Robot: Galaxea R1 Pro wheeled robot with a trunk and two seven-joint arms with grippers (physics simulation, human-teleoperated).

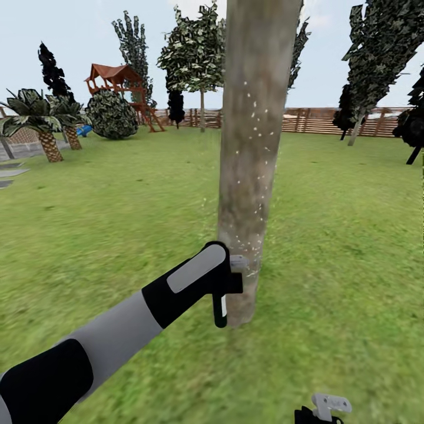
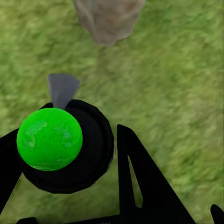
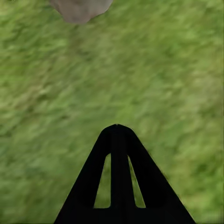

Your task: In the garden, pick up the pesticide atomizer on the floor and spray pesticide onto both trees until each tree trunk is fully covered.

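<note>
A thick grey-brown tree trunk (image 1: 254, 147) rises straight ahead in the head view, dotted with white pesticide specks (image 1: 252, 122) from mid-height down to near its base. My left gripper (image 1: 227, 284) is near the trunk's lower part, shut on the pesticide atomizer (image 1: 220, 313), whose dark bottle hangs below the fingers. Its grey spray head (image 1: 238, 262) is short of the bark. In the left wrist view the atomizer (image 2: 91, 154) shows a dark round body with a green cap between my black fingers (image 2: 140, 172), its grey nozzle (image 2: 62, 88) pointing at the trunk base (image 2: 109, 21). My right gripper (image 1: 325, 407) hangs low, shut on nothing.
Grass lawn (image 1: 353, 235) stretches all around. A wooden fence (image 1: 318, 121) closes the far side. At the back left stand a playhouse (image 1: 115, 79), a round bush (image 1: 112, 115) and palms (image 1: 41, 126). More trees (image 1: 377, 59) stand at the back right.
</note>
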